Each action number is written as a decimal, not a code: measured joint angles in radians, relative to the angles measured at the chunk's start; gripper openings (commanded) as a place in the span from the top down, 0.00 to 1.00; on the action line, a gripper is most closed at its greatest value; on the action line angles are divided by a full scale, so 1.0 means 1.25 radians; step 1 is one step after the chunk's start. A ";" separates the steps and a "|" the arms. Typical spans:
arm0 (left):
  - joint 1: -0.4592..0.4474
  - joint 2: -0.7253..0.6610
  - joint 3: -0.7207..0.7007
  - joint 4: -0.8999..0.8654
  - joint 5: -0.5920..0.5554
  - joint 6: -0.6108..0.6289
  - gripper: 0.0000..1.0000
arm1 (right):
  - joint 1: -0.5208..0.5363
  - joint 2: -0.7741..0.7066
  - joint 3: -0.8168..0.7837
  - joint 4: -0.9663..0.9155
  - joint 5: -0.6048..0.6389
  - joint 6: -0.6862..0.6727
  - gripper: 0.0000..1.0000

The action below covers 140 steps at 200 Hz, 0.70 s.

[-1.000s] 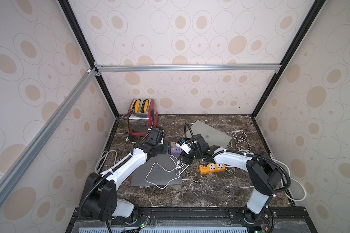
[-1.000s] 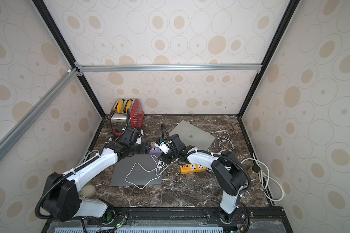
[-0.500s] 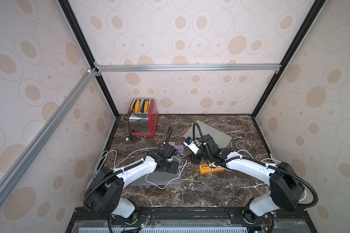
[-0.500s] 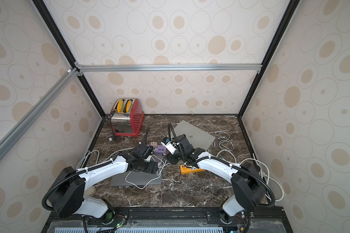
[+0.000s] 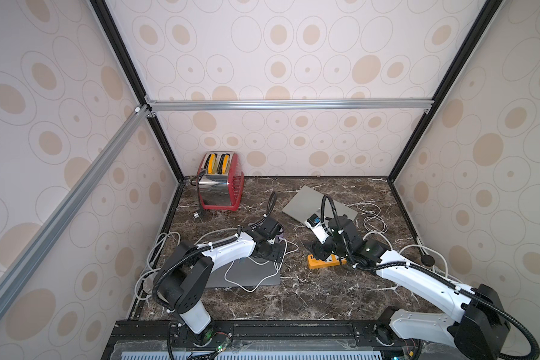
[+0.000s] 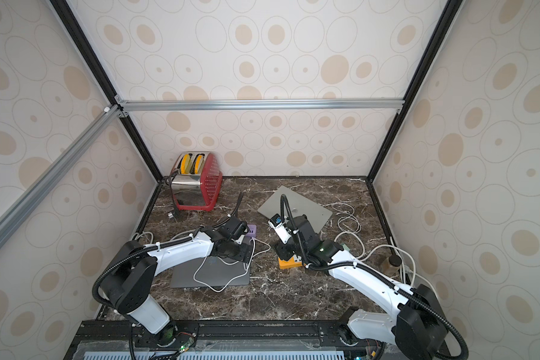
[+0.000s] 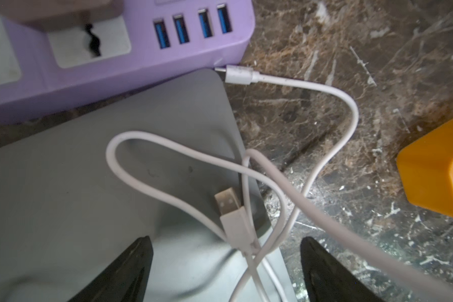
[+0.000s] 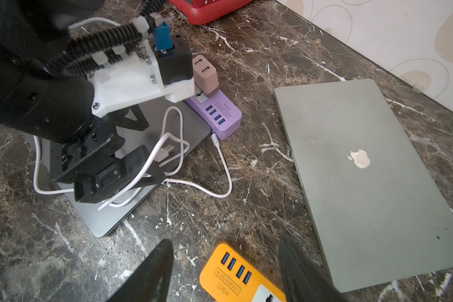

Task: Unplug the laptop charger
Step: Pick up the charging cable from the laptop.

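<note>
Loosely, charger cable (image 7: pixel 233 217) between wide-spread left gripper (image 7: pixel 225 239) fingers (image 7: pixel 131 269), apparently untouched

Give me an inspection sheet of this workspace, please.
Surface: dark brown marble tabletop, dry.
Job's things: white charging cable lies loose over closed dark grey laptop, both plugs free; pinkish charger block stands on purple power strip.
Clutter: red toaster, orange power strip, closed silver laptop.
Grippers: left gripper open above cable; right gripper open above orange strip.
Cables: more white leads along both table sides.
Surroundings: spotted wall panels, aluminium frame bars.
</note>
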 measured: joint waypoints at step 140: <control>-0.060 0.083 0.055 -0.024 -0.132 0.005 0.47 | -0.022 0.000 -0.008 -0.014 -0.001 0.004 0.33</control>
